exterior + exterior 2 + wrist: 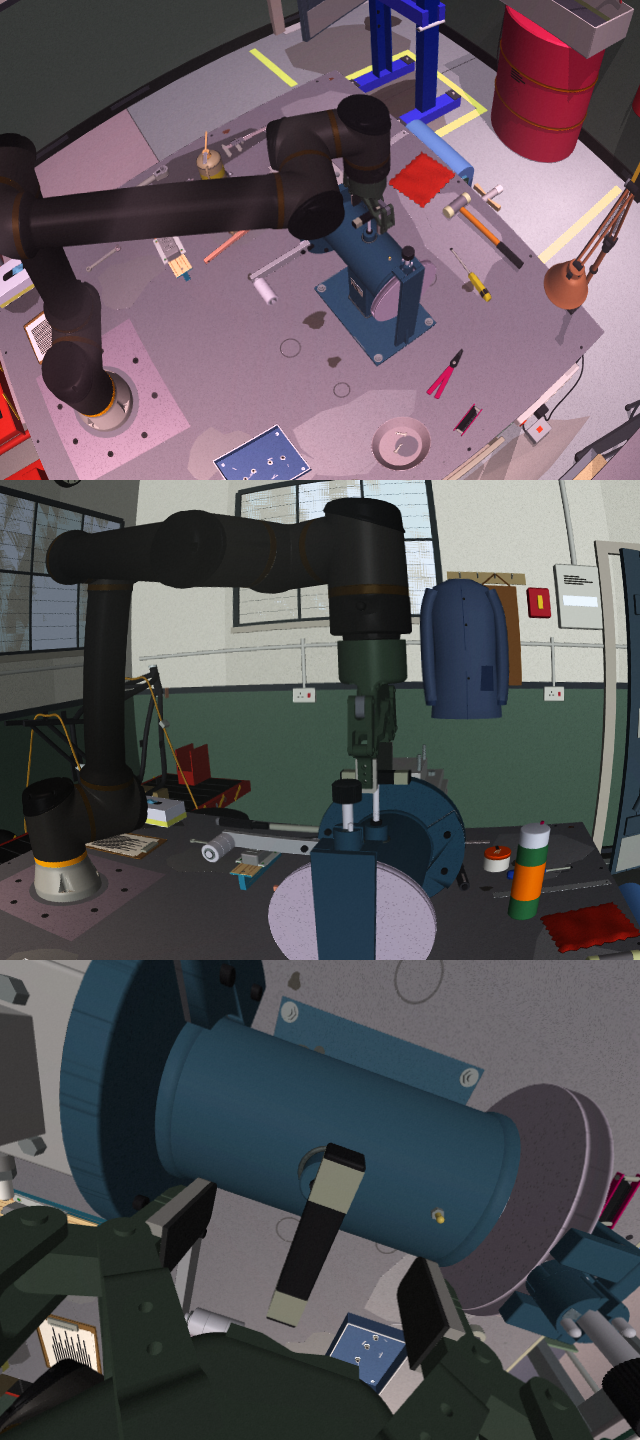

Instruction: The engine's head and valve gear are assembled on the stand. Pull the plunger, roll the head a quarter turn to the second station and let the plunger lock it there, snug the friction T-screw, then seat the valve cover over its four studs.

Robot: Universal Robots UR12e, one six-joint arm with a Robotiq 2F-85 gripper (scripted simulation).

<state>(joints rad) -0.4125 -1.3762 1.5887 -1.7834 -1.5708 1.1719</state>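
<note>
My gripper [305, 1262] is open and holds nothing, hanging straight down over the blue barrel [369, 263] of the engine stand. The friction T-screw's crossbar [316, 1236], black with pale ends, lies between the open fingers on top of the barrel [336, 1146]; its stem [376, 804] rises from a boss. The knurled black plunger knob [346, 791] stands on the blue post [345, 893] by the pale index disc [389, 297]. The grey head [413, 772] sits on the stand's far faceplate, mostly hidden. The valve cover is not clearly in sight.
Behind the stand lie a red cloth [422, 179] and a blue roll [439, 150]. A mallet [483, 227] and a yellow screwdriver [473, 276] lie to the right. A crank handle [274, 271], a blue tray [262, 457] and a round dish [401, 443] sit nearer the front.
</note>
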